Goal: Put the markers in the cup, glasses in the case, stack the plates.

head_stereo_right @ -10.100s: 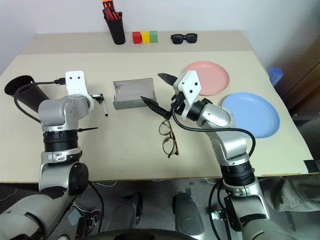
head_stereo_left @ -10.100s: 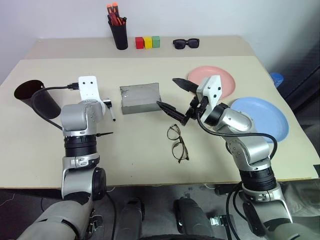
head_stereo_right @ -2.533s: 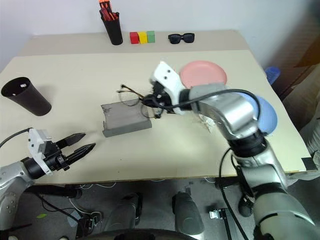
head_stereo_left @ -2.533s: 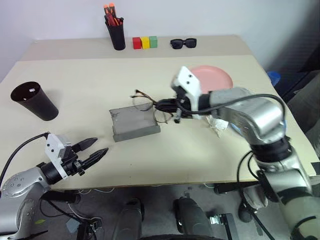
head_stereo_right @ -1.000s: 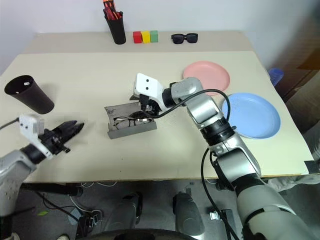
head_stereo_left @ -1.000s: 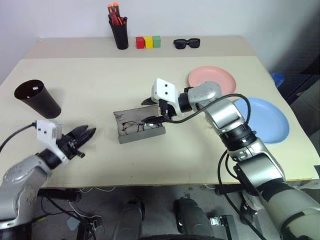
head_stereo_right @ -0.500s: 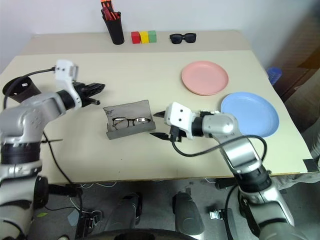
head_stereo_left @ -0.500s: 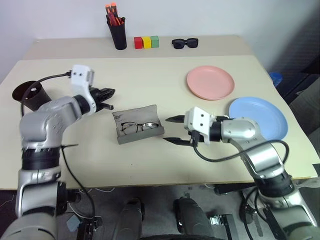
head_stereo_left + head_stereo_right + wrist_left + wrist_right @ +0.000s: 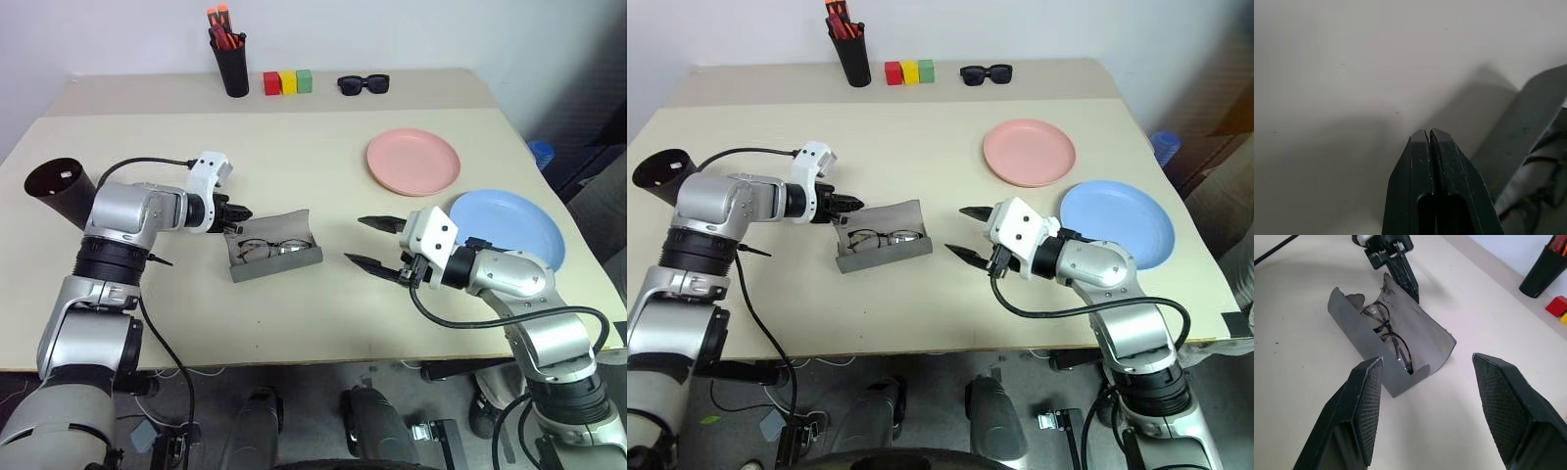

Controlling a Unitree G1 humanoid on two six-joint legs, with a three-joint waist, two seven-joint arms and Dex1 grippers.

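Observation:
The grey case (image 9: 277,257) lies open mid-table with the wire-frame glasses (image 9: 266,249) inside it. My left gripper (image 9: 242,212) is shut and empty, its tip at the case's rear left corner; whether it touches I cannot tell. My right gripper (image 9: 376,243) hovers open and empty a short way right of the case, pointing at it. The salmon pink plate (image 9: 412,161) and the light blue plate (image 9: 509,230) lie apart at the right. The dark cup (image 9: 57,188) stands at the far left with a pale speck inside its mouth. The markers are in plain view.
A black pen holder (image 9: 233,67) with orange pens, three coloured blocks (image 9: 289,81) and black sunglasses (image 9: 363,84) line the table's back. The right wrist view shows the case (image 9: 1422,340) and the left gripper (image 9: 1400,276) behind it.
My left gripper has swung from near the cup over to the case's rear corner and has shut. My right gripper has drawn back from the case, staying open. The glasses stay in the case.

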